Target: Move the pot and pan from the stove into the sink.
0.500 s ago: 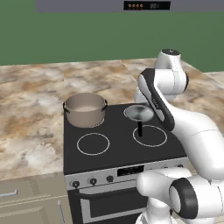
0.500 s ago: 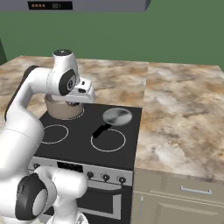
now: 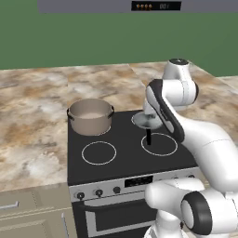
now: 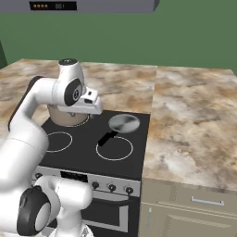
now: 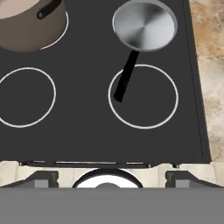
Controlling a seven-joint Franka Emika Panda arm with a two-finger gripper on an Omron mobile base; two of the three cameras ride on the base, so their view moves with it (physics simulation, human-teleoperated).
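Sitting on the back left burner of the black glass stove (image 3: 125, 153), the wide brownish-grey metal pot (image 3: 90, 115) is upright and apart from the small shallow silver frying pan (image 5: 144, 24), which rests on the stove's back right burner with its thin black handle reaching toward the front right ring. Above the stove's front edge hangs the two-finger gripper (image 5: 107, 178), fingers spread wide and holding nothing.
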